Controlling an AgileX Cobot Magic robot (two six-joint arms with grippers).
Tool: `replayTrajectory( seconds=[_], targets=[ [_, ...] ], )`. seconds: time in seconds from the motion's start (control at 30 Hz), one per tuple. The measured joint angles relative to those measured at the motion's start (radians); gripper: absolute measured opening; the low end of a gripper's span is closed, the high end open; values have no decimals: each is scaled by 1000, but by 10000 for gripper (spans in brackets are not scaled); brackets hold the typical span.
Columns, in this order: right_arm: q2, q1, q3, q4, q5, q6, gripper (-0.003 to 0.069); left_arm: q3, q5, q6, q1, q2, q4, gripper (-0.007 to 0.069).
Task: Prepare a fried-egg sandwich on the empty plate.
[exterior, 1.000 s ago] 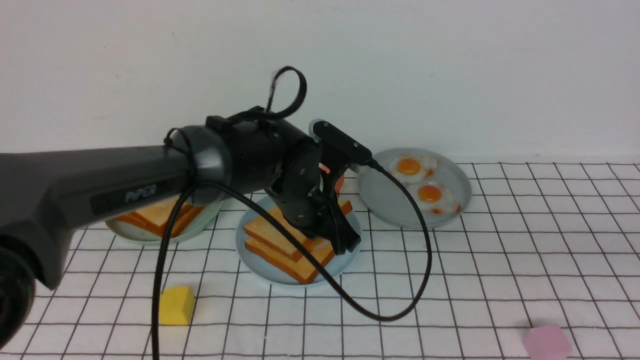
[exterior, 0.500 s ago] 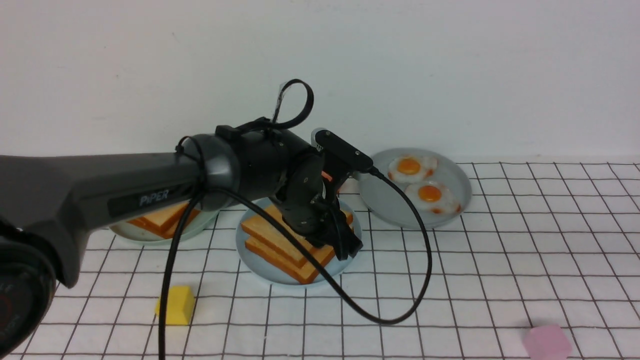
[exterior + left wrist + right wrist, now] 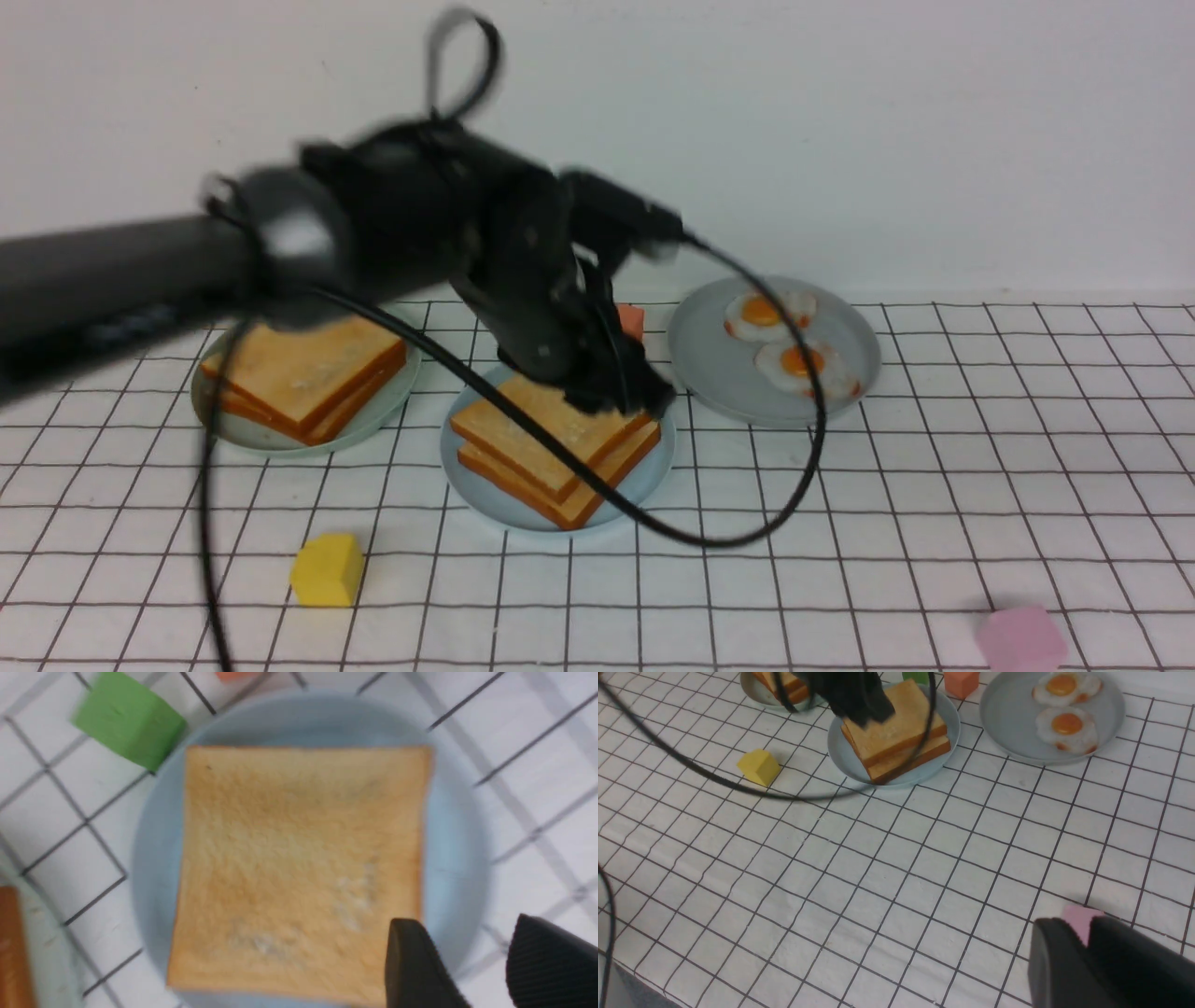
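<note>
Two golden toast slices [image 3: 551, 439] lie stacked on the sky-blue plate [image 3: 647, 474]; what lies between them does not show. My left gripper [image 3: 624, 392] hovers just above the stack's far right corner, blurred by motion. In the left wrist view the left gripper [image 3: 463, 921] is open and empty, one finger over the top slice [image 3: 299, 858], the other beyond the plate's rim [image 3: 460, 849]. My right gripper [image 3: 1080, 931] is partly open, low over the cloth near a pink block [image 3: 1078, 917]. It is out of the front view.
A grey-green plate [image 3: 219, 420] holds more toast [image 3: 303, 373] at the left. Another [image 3: 709, 364] carries two fried eggs [image 3: 794, 345] at the right. Small blocks lie about: yellow [image 3: 327, 569], pink [image 3: 1019, 639], orange-red [image 3: 631, 320], green [image 3: 128, 732]. The left arm's cable [image 3: 747, 532] loops over the cloth.
My left gripper has opened, let go of the top toast slice and risen off the stack. The left arm has swung up and back, uncovering the left plate's toast.
</note>
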Motion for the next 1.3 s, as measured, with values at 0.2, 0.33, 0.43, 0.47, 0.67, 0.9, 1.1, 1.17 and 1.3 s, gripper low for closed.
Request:
replayTrajectory(
  seconds=[0.2,0.33,0.43,0.47,0.67,0.9,1.1,1.17,1.3],
  targets=[
    [0,0,0,-2,2,0,125,43,47,-5,0,-392,-146,0],
    [0,0,0,-2,3,0,127,209,-39,-2,0,-685,-162,-13],
    [0,0,0,-2,3,0,127,390,-132,-2,0,-883,-164,-13],
    [0,0,0,-2,3,0,125,484,-202,-2,0,-971,-163,-13],
    [0,0,0,-2,2,0,118,869,-474,-11,0,-1258,-163,-13],
    [0,0,0,1,-16,0,115,1188,-662,-17,0,-1492,-234,-13],
    [-23,0,0,-11,4,51,115,1259,-685,-17,0,-1517,-251,-13],
    [-62,0,0,-27,12,95,115,1275,-666,-17,0,-1517,-252,-13],
    [-136,0,6,-47,12,126,106,1283,-617,-17,0,-1517,-252,-13]
  ],
)
